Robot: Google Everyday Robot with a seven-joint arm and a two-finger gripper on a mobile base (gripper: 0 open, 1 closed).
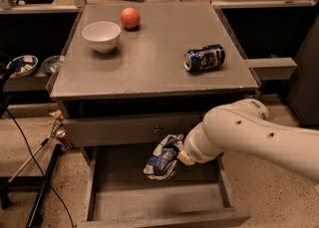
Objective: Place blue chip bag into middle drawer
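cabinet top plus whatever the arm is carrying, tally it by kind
bowl: 1, white bowl on the cabinet top
fruit: 1, round red fruit beside the bowl
can: 1, blue-and-white can lying on its side
snack bag: 1, blue chip bag in the gripper, over the open middle drawer
total: 4

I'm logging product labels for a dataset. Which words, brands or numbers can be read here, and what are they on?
No text can be read anywhere in this view.
On the drink can, lying on the cabinet top: blue and white print, too blurred to read.
On the blue chip bag, held by the gripper above the middle drawer: white patches, no legible letters.
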